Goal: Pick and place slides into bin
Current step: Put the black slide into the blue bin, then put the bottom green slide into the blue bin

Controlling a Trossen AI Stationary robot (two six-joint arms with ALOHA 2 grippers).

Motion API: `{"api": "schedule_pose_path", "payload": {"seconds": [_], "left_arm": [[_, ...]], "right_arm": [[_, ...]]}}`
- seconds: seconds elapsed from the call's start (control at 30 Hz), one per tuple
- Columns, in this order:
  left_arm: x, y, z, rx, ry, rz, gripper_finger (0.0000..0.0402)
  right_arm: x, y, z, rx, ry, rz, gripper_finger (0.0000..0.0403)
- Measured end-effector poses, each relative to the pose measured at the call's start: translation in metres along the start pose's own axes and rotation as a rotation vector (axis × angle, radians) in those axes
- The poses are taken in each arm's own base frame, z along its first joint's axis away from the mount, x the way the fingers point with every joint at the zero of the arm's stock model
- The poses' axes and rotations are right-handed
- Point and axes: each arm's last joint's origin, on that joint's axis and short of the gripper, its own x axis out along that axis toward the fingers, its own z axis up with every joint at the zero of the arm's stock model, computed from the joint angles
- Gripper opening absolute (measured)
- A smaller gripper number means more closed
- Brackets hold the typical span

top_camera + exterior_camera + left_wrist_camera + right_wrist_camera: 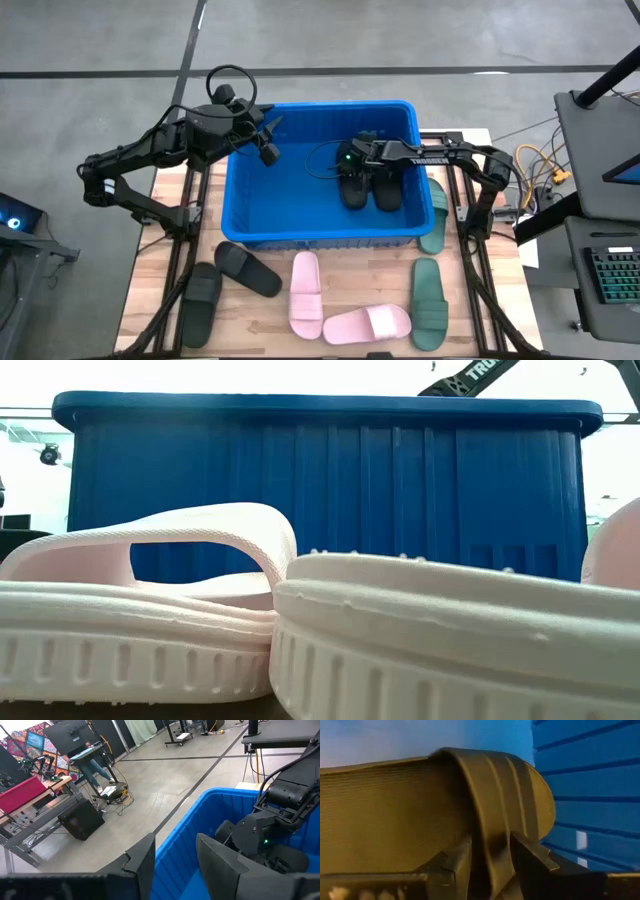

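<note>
a: closest in, low at the table's front edge, two pale pink slides (150, 610) fill the view, one strap arched up, the other's ribbed sole (450, 650) turned toward us.

b: and behind them?

a: the blue bin (320, 180), biggest thing on the table, sitting along the back edge. two black slides (370, 188) lie inside it, toward its right wall.

b: the rest?

a: on the table in front of the bin: two black slides (245, 268) near the front left corner, the pink pair (305, 292) mid-front, two dark green slides (430, 300) down the right edge.

b: the claws?

a: the right claw (490, 855) is in the bin, fingers spread astride a black slide's strap (500, 785). the left claw (172, 865) hangs over the bin's back left corner, spread partway, holding nothing.
</note>
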Motion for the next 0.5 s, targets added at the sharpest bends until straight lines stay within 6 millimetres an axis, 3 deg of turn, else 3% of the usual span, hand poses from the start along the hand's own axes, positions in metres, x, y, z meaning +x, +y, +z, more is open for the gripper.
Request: {"api": "schedule_pose_path", "payload": {"seconds": [0.27,0.5], "left_arm": [[0.0,0.0,0.0,0.0,0.0,-0.001,0.0128],[0.0,0.0,0.0,-0.004,-0.002,-0.007,0.0128]], "right_arm": [[-0.011,-0.006,0.005,0.005,0.024,0.032,0.0136],[-0.043,-0.024,0.027,0.139,-0.017,0.022,0.0137]]}}
